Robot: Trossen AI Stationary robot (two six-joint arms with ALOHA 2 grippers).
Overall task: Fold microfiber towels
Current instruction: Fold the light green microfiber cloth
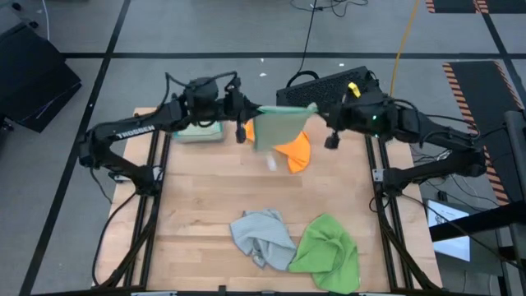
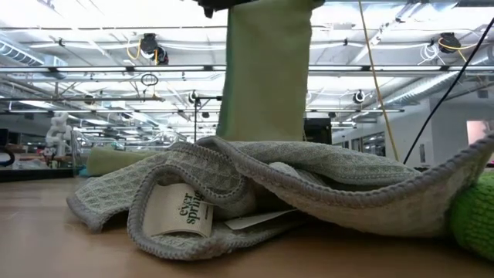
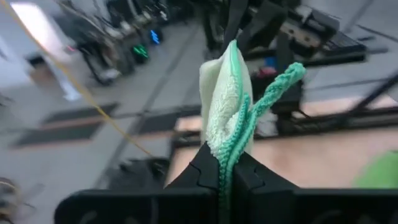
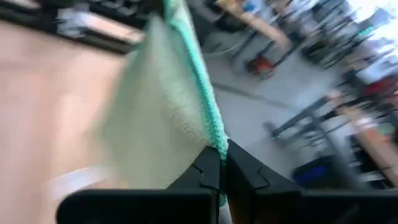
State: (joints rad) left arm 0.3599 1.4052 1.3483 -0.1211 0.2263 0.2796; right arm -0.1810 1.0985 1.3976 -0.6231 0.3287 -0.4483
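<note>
Closest to the low camera lies the light grey waffle-weave microfiber towel (image 2: 255, 197), crumpled in loose folds with its white label facing out; from above it sits at about 6 o'clock on the pale wooden table (image 1: 197, 197). Touching it toward 5 o'clock is the bright green fuzzy towel (image 1: 329, 247), also bunched. The pale sage green square towel (image 1: 278, 130) hangs in the air at 12 o'clock, stretched flat between the two arms, its teal-stitched hem uppermost. The left gripper (image 3: 225, 163) is clamped tight on one top corner, the right gripper (image 4: 222, 158) pinched closed on the other. Behind the hanging cloth an orange towel (image 1: 297, 153) lies on the table. At 10 o'clock rests what looks like a folded pale green towel (image 1: 200, 131), though it is partly hidden by the left arm.
</note>
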